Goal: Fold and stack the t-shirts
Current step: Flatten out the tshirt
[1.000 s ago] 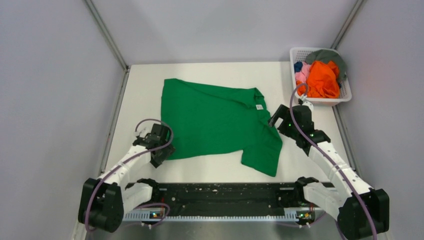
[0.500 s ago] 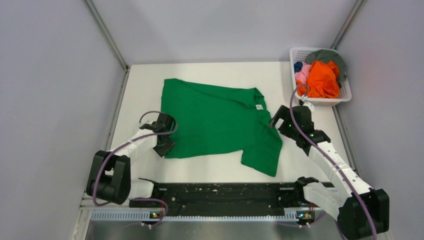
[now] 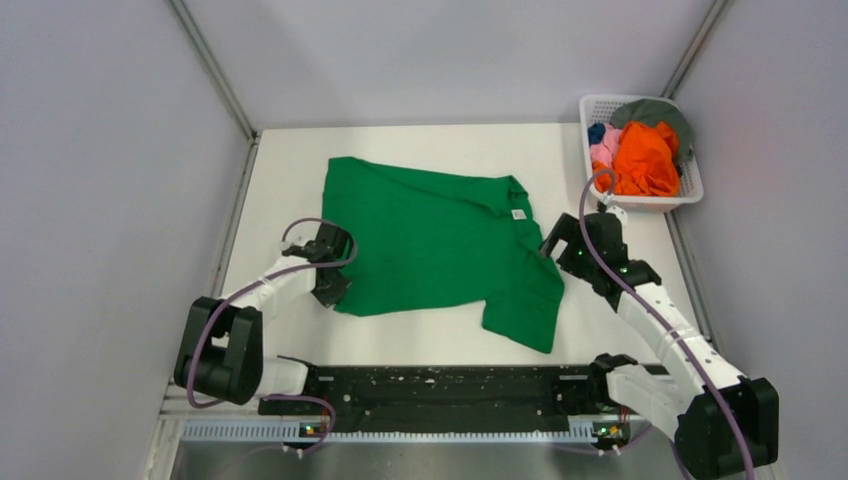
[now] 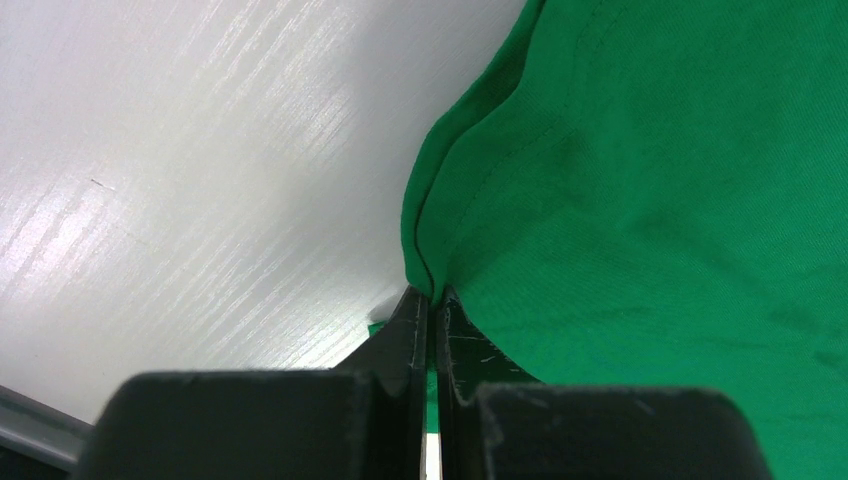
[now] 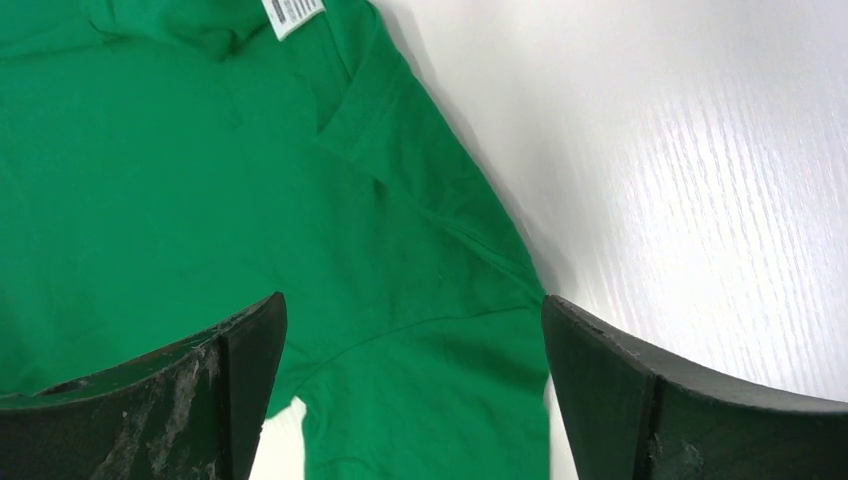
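A bright green t-shirt [image 3: 440,245] lies spread on the white table, its small white tag [image 3: 519,213] near the collar at the right. My left gripper [image 3: 335,292] is at the shirt's near left corner, shut on the green hem [image 4: 432,285], which bunches into a ridge between the black fingers [image 4: 412,330]. My right gripper [image 3: 551,240] hovers open over the shirt's right shoulder and sleeve [image 5: 430,330], nothing between its fingers. The tag [image 5: 293,12] shows at the top of the right wrist view.
A white lattice basket [image 3: 690,190] at the far right corner holds orange [image 3: 645,160], pink [image 3: 606,146], blue and grey t-shirts. Grey walls enclose the table on three sides. Bare tabletop [image 3: 440,345] lies between the green shirt and the arm bases.
My left gripper moved forward to the shirt's near left corner and closed on the hem. The corner has shifted slightly right. My right gripper has stayed in place, open.
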`<action>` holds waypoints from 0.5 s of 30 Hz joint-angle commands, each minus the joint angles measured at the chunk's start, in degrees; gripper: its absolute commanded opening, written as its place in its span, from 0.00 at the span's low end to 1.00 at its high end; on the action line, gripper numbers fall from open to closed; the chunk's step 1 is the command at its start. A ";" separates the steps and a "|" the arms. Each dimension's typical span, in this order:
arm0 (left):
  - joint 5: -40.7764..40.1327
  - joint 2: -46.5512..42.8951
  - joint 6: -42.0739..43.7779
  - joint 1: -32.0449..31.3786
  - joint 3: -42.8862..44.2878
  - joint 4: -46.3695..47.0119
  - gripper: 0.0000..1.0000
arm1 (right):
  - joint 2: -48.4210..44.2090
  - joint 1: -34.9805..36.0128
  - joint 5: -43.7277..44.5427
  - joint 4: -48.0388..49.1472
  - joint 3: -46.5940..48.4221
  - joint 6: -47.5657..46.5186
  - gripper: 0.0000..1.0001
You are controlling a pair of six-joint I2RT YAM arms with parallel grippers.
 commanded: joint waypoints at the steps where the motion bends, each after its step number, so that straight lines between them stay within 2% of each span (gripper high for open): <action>1: 0.13 -1.81 1.12 -0.51 -2.91 0.63 0.00 | -0.76 3.65 2.17 -5.17 3.97 -1.43 0.95; 6: -2.17 -7.00 2.57 -0.67 -4.46 1.87 0.00 | 1.98 14.89 6.56 -15.26 4.55 -0.51 0.91; 9: -4.23 -9.34 2.92 -0.68 -5.00 1.57 0.00 | 2.63 18.68 7.57 -21.74 4.56 2.72 0.88; 15: -5.71 -10.83 3.35 -0.68 -5.31 1.29 0.00 | 0.94 24.86 5.27 -28.14 1.27 10.70 0.80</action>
